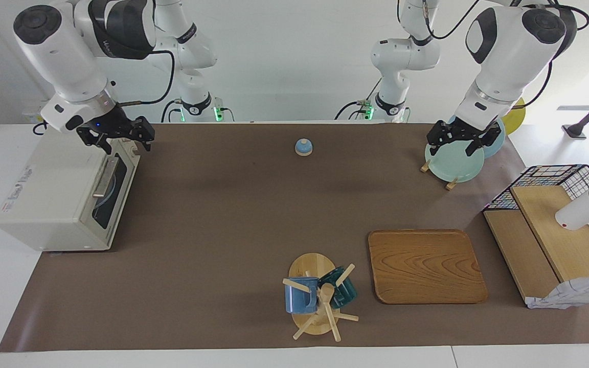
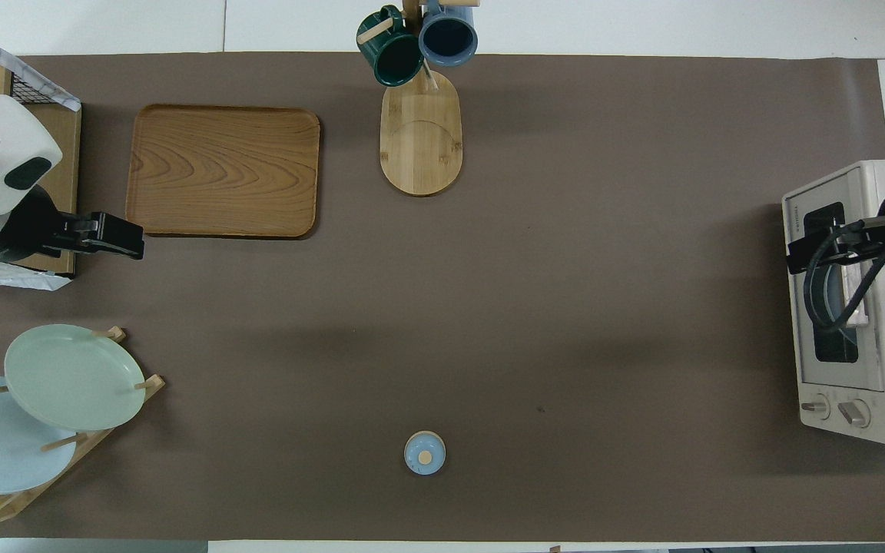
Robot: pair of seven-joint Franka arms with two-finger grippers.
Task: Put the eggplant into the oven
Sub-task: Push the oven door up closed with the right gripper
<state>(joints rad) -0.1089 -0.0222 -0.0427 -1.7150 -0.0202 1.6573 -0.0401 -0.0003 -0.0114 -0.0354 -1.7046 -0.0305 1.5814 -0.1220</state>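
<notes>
Brown mat: oven (image 1: 64, 194) door faces table centre.

Bright even light, soft shadows, sharp focus.

The facing view looks from high up across the table toward the robots, tilted down, so their bases stand at 12 o'clock and the table's outer edge runs along 6 o'clock. It stands well back: the whole brown mat (image 1: 223, 204) fits in. The overhead view looks steeply down from above the robots' end, facing away from them, with their end at 6 o'clock.

Both views take in the same mat, turned half a turn. The oven (image 1: 64, 194) sits at 9 o'clock in the facing view and at 3 o'clock (image 2: 857, 307) overhead; the wooden tray (image 1: 425, 266) goes from 4 o'clock to 10 o'clock (image 2: 223, 170).
</notes>
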